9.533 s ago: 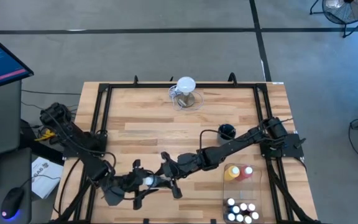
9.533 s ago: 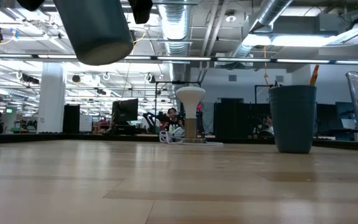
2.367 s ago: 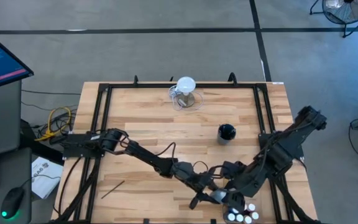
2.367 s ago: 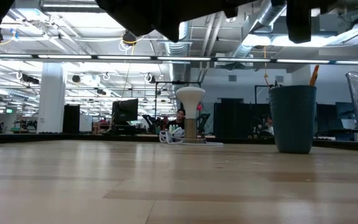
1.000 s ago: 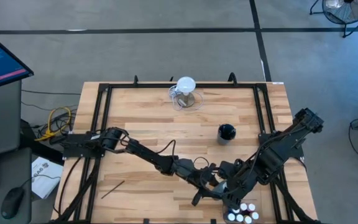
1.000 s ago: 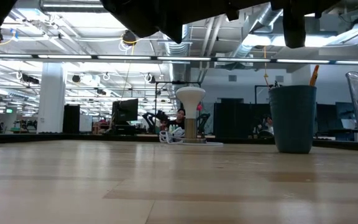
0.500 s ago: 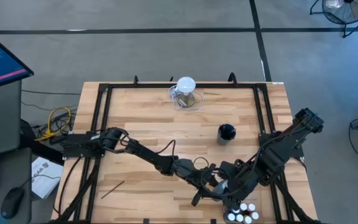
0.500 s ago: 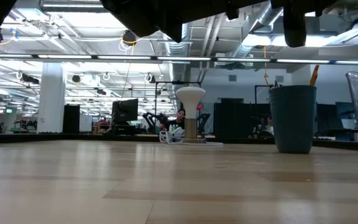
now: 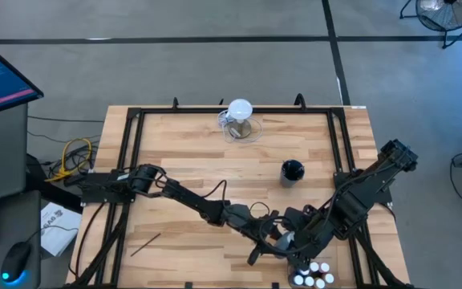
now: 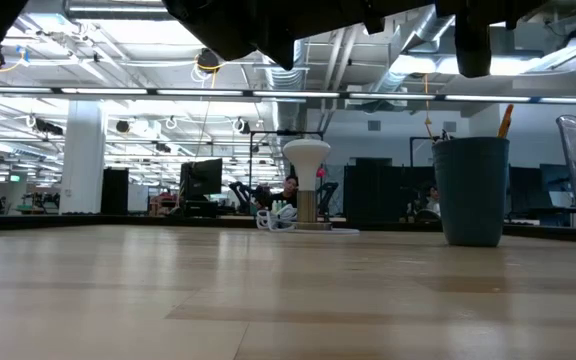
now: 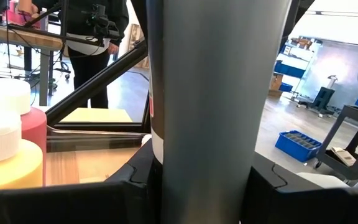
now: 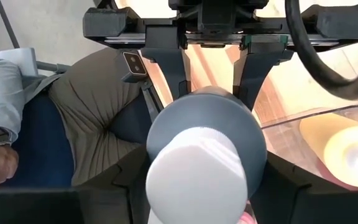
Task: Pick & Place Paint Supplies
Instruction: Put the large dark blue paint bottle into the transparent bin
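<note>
A grey-blue squeeze bottle (image 12: 207, 134) with a white cap (image 12: 197, 171) stands upright in the air over the table's near right part. My left gripper (image 11: 204, 186) reaches in level from the left and is shut on it. My right gripper (image 12: 201, 186) slants down from the right, with a finger on either side of the bottle's upper part. Beside them a yellow bottle (image 11: 5, 177) and a pink-red bottle (image 11: 31, 127) stand in a clear tray (image 9: 333, 255) with several small white-capped bottles (image 9: 312, 274). A thin paintbrush (image 9: 145, 243) lies on the table at the near left. My left gripper pinches the bottle's round body (image 11: 219, 106) between its two fingers (image 12: 166, 71), coming in level from the table's left side. The bottle stands upright in the hold, cap up, lifted clear of the table. My right gripper's fingers (image 12: 129, 183) stand close beside the bottle's shoulder; I cannot tell whether they touch it.
A dark cup (image 9: 293, 170) with a brush handle (image 10: 505, 120) stands right of centre. A lamp with a white round bulb (image 9: 239, 120) stands at the far edge. A black frame (image 9: 131, 160) borders the table. A person (image 12: 17, 124) sits past the near edge.
</note>
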Action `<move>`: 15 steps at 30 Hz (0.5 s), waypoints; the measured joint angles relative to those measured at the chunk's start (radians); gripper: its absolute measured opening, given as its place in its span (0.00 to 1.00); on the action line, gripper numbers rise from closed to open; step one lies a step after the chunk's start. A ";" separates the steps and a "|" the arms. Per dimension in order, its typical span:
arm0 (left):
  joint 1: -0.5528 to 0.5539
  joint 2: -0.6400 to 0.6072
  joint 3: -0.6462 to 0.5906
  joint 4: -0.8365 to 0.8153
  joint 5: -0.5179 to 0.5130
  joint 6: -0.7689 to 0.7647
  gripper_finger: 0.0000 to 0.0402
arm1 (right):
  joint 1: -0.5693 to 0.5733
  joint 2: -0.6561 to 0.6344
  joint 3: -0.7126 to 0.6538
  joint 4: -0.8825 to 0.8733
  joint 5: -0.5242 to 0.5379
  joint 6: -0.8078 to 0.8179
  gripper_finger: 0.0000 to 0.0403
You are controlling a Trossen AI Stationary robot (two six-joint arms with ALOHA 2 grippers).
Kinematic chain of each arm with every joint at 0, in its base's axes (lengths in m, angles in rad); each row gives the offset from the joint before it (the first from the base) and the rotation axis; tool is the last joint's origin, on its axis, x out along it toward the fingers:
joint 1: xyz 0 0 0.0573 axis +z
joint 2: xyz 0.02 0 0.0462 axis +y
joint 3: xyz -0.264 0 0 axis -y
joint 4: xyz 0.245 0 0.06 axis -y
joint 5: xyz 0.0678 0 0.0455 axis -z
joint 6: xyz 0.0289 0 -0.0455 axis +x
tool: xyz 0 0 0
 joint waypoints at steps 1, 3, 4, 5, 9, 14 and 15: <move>0.000 0.000 0.000 0.000 0.000 0.000 0.29 | 0.000 0.000 0.000 -0.002 0.002 0.002 0.48; 0.000 0.000 0.000 0.000 0.000 0.000 0.29 | 0.000 0.000 0.000 -0.003 0.012 0.005 0.48; 0.000 0.000 0.000 0.000 -0.001 -0.001 0.30 | 0.000 0.000 0.000 -0.004 0.014 0.006 0.48; 0.000 0.000 0.000 0.000 -0.001 -0.001 0.31 | 0.000 0.000 0.000 -0.005 0.014 0.007 0.48; 0.000 0.000 0.000 -0.002 -0.004 0.000 0.34 | 0.000 0.000 0.000 -0.007 0.016 0.016 0.48; 0.000 0.000 0.000 -0.002 -0.004 -0.001 0.32 | 0.003 0.000 0.000 -0.009 0.015 0.019 0.48; 0.000 0.000 0.000 -0.003 -0.003 -0.002 0.32 | 0.004 0.000 0.000 -0.010 0.016 0.022 0.48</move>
